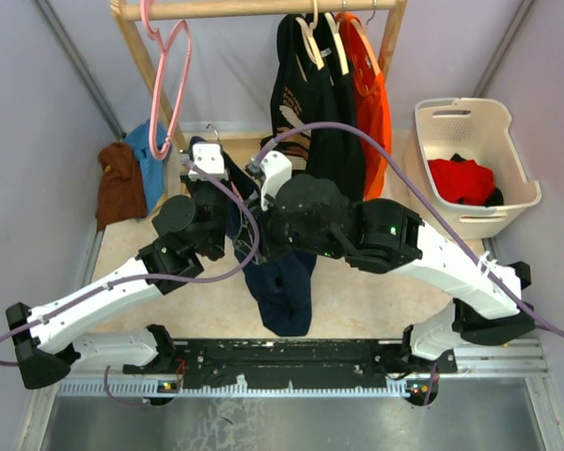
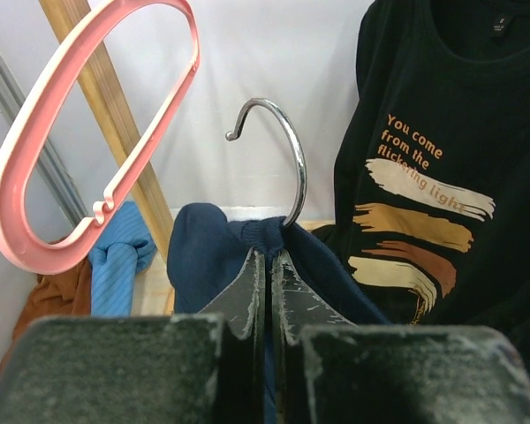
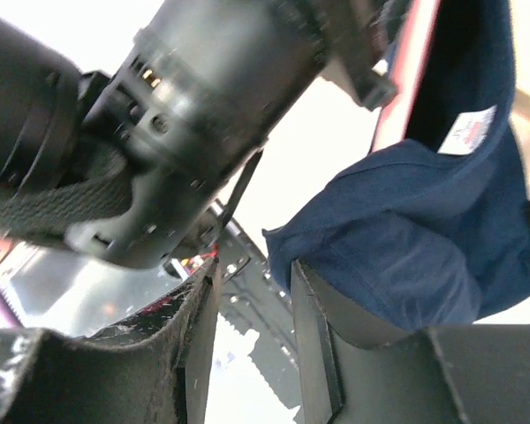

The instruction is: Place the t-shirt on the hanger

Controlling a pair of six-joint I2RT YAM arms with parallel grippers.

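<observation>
The navy t-shirt (image 1: 284, 287) hangs between my two arms. In the left wrist view my left gripper (image 2: 269, 256) is shut on its bunched collar (image 2: 247, 238), right under the hanger's silver hook (image 2: 293, 163), which rises from the collar. The hook tip also shows in the top view (image 1: 211, 131), just beyond my left gripper (image 1: 210, 147). In the right wrist view the hanger's pink arm (image 3: 405, 84) runs inside the t-shirt (image 3: 424, 238), beside the white neck label (image 3: 466, 131). My right gripper (image 3: 256, 274) is open and empty, its right finger against the cloth; it also shows in the top view (image 1: 258, 174).
The wooden rail (image 1: 263, 8) at the back carries an all-pink hanger (image 1: 164, 85), a black printed shirt (image 1: 305, 103) and an orange shirt (image 1: 371, 94). A white basket (image 1: 512, 141) with red cloth stands at the right. Blue and brown clothes (image 1: 132, 174) lie at the left.
</observation>
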